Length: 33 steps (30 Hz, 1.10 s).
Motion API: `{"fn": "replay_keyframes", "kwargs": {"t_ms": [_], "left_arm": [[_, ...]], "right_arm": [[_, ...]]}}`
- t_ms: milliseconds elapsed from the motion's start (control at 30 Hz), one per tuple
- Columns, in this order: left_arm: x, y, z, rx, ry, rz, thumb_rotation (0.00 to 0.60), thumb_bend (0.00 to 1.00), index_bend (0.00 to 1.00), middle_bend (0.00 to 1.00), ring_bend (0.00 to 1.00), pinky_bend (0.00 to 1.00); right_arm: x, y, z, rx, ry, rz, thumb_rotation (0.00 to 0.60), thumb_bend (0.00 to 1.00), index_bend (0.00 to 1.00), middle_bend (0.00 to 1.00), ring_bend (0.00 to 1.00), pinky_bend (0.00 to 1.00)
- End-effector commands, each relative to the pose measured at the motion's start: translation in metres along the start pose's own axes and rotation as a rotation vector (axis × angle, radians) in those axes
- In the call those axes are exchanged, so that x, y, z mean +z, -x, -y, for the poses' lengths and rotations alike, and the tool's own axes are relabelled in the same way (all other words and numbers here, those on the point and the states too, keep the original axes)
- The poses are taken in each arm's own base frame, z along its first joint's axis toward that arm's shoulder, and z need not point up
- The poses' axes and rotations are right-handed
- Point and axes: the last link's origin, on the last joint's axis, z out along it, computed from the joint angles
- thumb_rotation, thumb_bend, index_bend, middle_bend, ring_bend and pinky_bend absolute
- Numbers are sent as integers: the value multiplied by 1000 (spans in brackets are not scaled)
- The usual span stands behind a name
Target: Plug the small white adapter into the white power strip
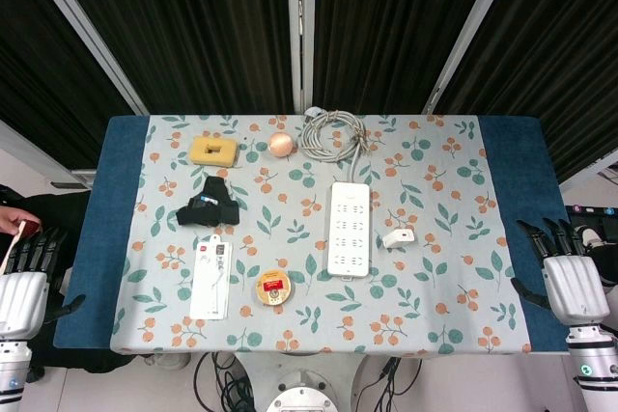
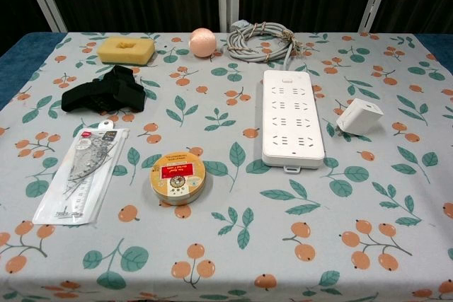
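The small white adapter (image 2: pixel 359 117) sits on the desk (image 2: pixel 396 245) just right of the white power strip (image 2: pixel 291 118), not touching it. Left robot hand (image 1: pixel 24 282) and right robot hand (image 1: pixel 570 277) hover off the desk edges, fingers apart, holding nothing.

The light was bright and even in both views, and it seemed to come from above. Shadows were soft and short: the power strip (image 2: pixel 291 118) left only a thin dark line along its near edge, and the adapter (image 2: pixel 359 117) a small pale shadow beside it. The tablecloth (image 2: pixel 233 245) showed no glare. The black curtains (image 1: pixel 193 26) at the far side stayed very dark, without detail. The chest view was sharp near the camera and a little softer at the far edge. The head view showed small things less clearly.
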Motion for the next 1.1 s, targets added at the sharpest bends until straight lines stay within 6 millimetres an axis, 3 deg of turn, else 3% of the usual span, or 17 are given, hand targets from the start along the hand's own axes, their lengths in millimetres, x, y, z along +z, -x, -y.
{"fn": "replay_keyframes", "kwargs": {"t_ms": [33,300,500,700,900,1100], "left_arm": [[0,0,0,1,3,-1,600,92,19,24,0,0],[0,1,-1,0,-1,6,600,92,19,24,0,0],[1,2,-4,-6,10,8,600,92,19,24,0,0],[-1,2,-4,-8,5,13,600,92,19,24,0,0],[0,4,-7,-6,11,25,600,92,19,24,0,0],[1,4,-6,-4,5,32,600,92,20,24,0,0]], "right_arm": [[1,2,0,1,1,9,600,103,132,217,65,72],[6,2,2,10,-16,14,600,103,132,217,65,72],[27,14,15,48,-99,86,600,101,132,217,65,80],[64,30,32,67,-133,171,600,74,132,169,40,79],[107,62,64,112,-198,283,600,72,138,165,15,52],[134,92,82,154,-224,333,600,89,263,231,24,53]]}}
